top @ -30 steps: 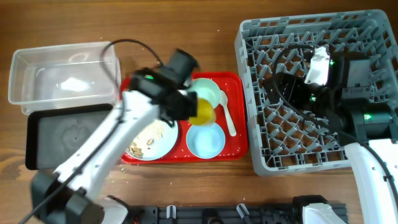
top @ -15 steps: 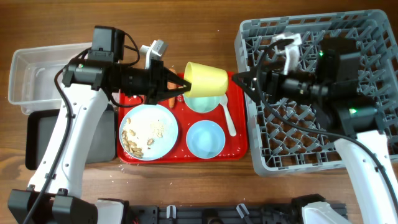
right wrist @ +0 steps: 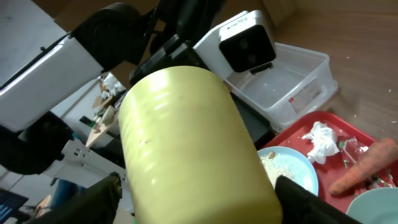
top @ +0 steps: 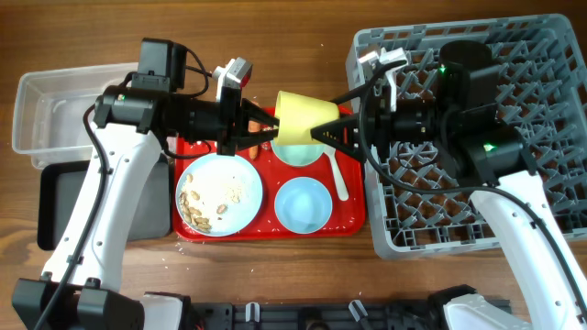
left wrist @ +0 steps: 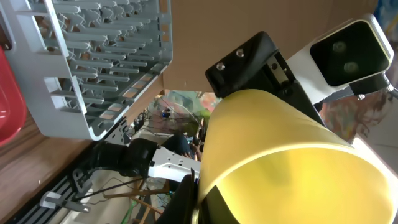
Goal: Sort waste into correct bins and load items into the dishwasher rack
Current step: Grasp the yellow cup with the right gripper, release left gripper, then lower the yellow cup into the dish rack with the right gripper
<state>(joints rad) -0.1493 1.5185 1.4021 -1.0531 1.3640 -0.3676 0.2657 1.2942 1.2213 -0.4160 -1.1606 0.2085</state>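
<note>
Yellow cup (top: 304,117) held sideways above the red tray (top: 264,222), long axis running arm to arm — left tool (top: 264,130) pinches one end, right tool (top: 332,134) gapes around the other, unclosed; dishwasher rack (top: 559,82) lies rightward.

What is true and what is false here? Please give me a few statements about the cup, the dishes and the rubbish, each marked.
1. The left jaws hold the yellow cup in the air above the red tray. True.
2. The grey rack already holds the plate. False: the plate sits on the red tray, with crumbs on it.
3. The right jaws are open, one on either side of the yellow cup. True.
4. The carrot is clamped in the right jaws. False: the carrot lies on the red tray.
5. A white tissue lies on the red tray. True.
</note>
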